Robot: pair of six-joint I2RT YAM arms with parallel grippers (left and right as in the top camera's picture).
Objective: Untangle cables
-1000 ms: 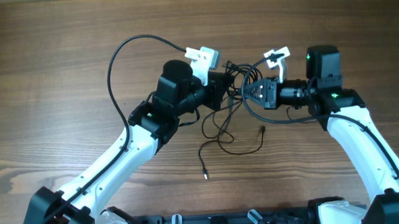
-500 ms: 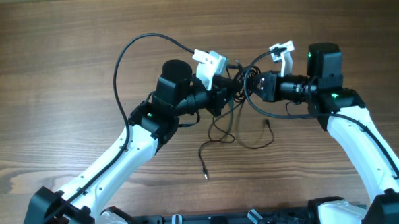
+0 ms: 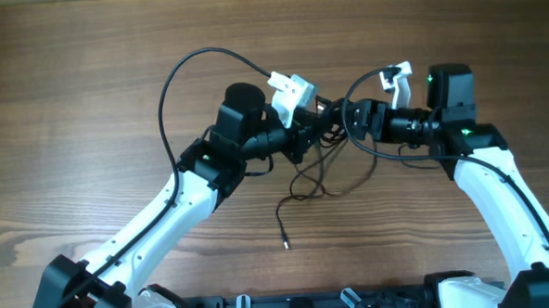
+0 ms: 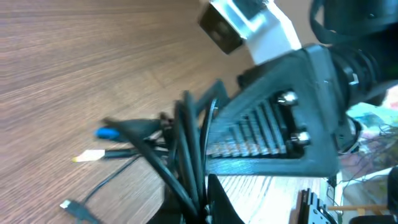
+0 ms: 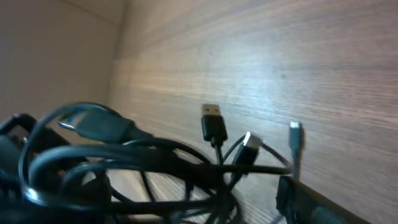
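Fingers of the left gripper (image 3: 312, 127) are closed on the cables (image 5: 168, 163), which are held bunched well above the table (image 3: 85, 69) between both arms. Right gripper (image 3: 349, 125) fingers are seen spread wide around that bunch, nothing pinched. Little is judged done: one plug end (image 3: 285, 244) lies free, the rest is knotted.

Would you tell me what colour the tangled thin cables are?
Black; the cables show best in the right wrist view.
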